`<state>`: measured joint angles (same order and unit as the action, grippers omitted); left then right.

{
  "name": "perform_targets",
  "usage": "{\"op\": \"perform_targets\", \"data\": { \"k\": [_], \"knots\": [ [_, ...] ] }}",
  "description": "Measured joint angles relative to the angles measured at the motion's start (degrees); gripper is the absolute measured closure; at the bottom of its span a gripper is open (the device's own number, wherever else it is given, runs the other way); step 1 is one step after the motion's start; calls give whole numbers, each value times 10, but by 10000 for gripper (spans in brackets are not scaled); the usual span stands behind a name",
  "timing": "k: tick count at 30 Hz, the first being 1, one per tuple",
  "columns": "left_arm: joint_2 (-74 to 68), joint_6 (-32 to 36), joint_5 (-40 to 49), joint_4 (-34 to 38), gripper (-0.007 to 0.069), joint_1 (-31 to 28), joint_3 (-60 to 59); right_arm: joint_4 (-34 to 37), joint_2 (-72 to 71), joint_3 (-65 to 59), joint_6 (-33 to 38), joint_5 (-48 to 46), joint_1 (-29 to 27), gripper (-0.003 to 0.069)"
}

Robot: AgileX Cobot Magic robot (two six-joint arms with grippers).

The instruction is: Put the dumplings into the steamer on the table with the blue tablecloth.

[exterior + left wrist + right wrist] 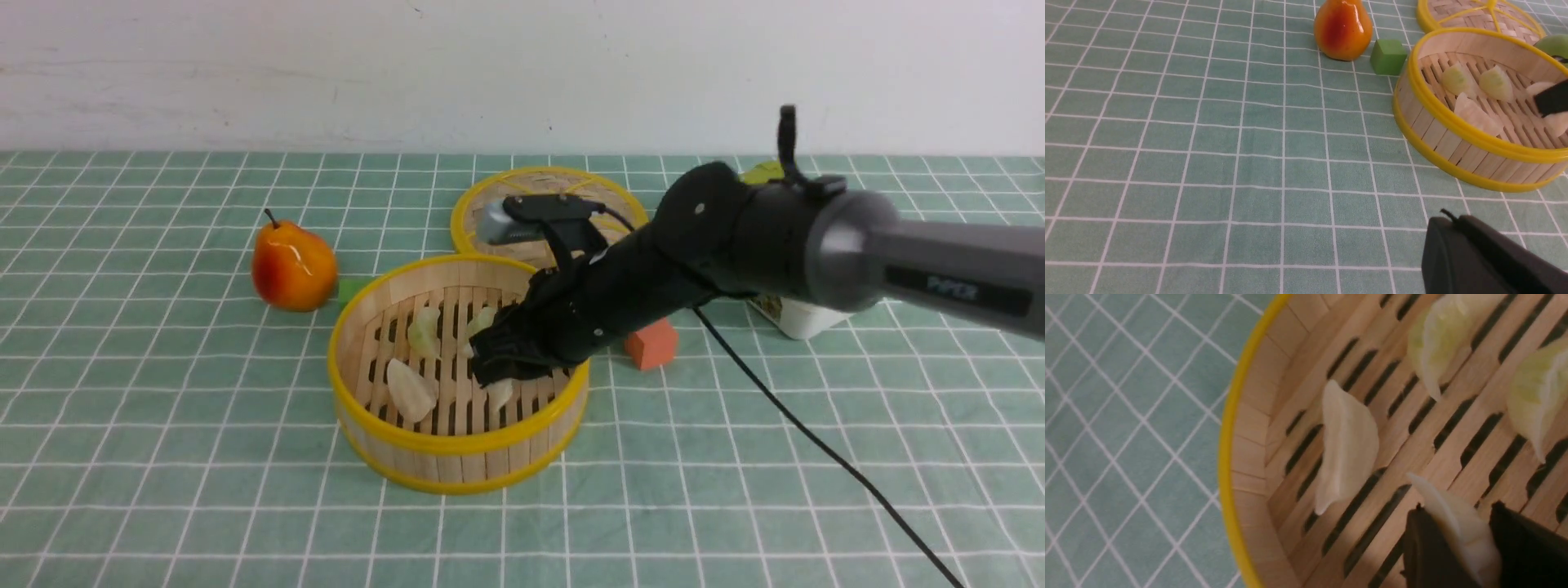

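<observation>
Right gripper (1457,516) closed on dumpling (1468,535) in steamer (461,445); left gripper (1449,220) shut. Pear (294,268), lid (522,186) nearby. Gridded cloth (204,490), pale wall (522,73).

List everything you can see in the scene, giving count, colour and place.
Steamer: one, tan and yellow, table centre
Dumplings: at least four, pale or greenish, inside steamer; one between right jaws
Lid: one, tan and yellow, behind steamer
Pear: one, orange-red, left
Blocks: green by pear; orange right of steamer
Container: one, white, under right arm
Green things: two, partly hidden, behind
Tablecloth: one, teal, white grid
Wall: white, back
Left gripper: black, shut
Right gripper: black, over steamer
</observation>
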<state>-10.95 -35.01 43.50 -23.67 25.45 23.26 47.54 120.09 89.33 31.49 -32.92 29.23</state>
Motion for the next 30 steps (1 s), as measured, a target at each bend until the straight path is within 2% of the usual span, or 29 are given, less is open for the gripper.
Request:
{"op": "perform_targets", "data": {
  "k": [4, 5, 7, 8, 11, 13, 16, 19, 21, 22, 23, 24, 26, 28, 30],
  "knots": [
    [0, 0, 0, 0, 631, 0, 0, 18, 20, 0, -1, 17, 0, 391],
    [0, 0, 0, 0, 631, 0, 0, 24, 20, 0, -1, 25, 0, 335],
    [0, 0, 0, 0, 631, 0, 0, 29, 20, 0, -1, 30, 0, 293],
    [0, 0, 0, 0, 631, 0, 0, 30, 17, 0, -1, 37, 0, 242],
    [0, 0, 0, 0, 631, 0, 0, 25, 4, 0, -2, 34, -7, 207],
    [0, 0, 0, 0, 631, 0, 0, 20, -20, 0, -2, 15, -19, 213],
    [0, 0, 0, 0, 631, 0, 0, -2, -95, 0, -7, -44, -54, 295],
    [0, 0, 0, 0, 631, 0, 0, -67, -207, 0, -27, -131, -103, 466],
    [0, 0, 0, 0, 631, 0, 0, -138, -282, 0, -51, -195, -132, 597],
    [0, 0, 0, 0, 631, 0, 0, -161, -304, -1, -62, -215, -139, 626],
    [0, 0, 0, 0, 631, 0, 0, -185, -325, -3, -74, -235, -145, 641],
    [0, 0, 0, 0, 631, 0, 0, -246, -384, -26, -115, -271, -157, 671],
    [0, 0, 0, 0, 631, 0, 0, -305, -445, -75, -160, -284, -165, 674],
    [0, 0, 0, 0, 631, 0, 0, -365, -517, -142, -205, -270, -166, 673],
    [0, 0, 0, 0, 631, 0, 0, -412, -621, -239, -245, -214, -166, 669]
  ]
}}
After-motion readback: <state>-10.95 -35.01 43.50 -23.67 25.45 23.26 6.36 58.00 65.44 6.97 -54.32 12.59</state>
